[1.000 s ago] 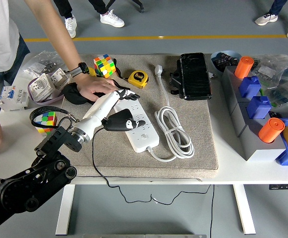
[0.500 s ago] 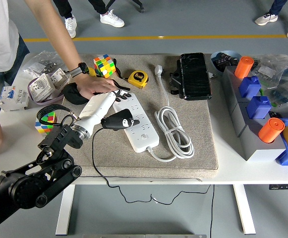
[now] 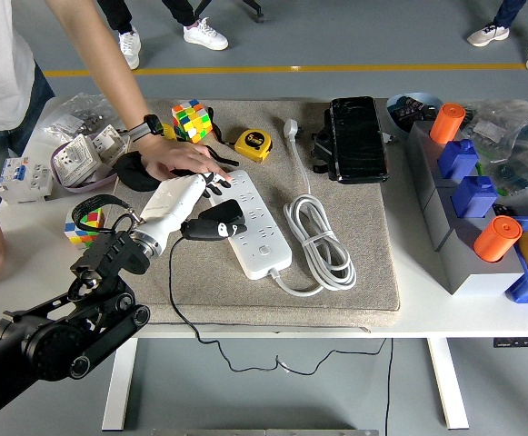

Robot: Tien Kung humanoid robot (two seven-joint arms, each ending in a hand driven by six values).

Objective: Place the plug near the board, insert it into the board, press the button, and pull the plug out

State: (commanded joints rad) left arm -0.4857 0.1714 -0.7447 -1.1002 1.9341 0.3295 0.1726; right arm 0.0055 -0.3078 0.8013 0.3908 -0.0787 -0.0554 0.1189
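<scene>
A long white power strip (image 3: pixel 254 225) lay on a beige woven mat (image 3: pixel 373 263) on the white table (image 3: pixel 445 313), with a coiled white cable (image 3: pixel 321 238) just to its right. Behind them sat a yellow tape measure (image 3: pixel 253 143), a multicoloured puzzle cube (image 3: pixel 190 120) to its left and a black rectangular case (image 3: pixel 355 138) to its right. A person's hand (image 3: pixel 180 160) rested at the strip's far left end, beside the robot's left hand (image 3: pixel 211 184).

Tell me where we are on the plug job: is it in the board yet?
Done: the black plug is held at the white power strip, so it has been brought to the board. In hand: the left hand holds the plug at the strip's far end, beside the person's hand holding that end. I can't tell whether the prongs are seated. Left: confirming insertion, pressing the button, pulling the plug out.
</scene>
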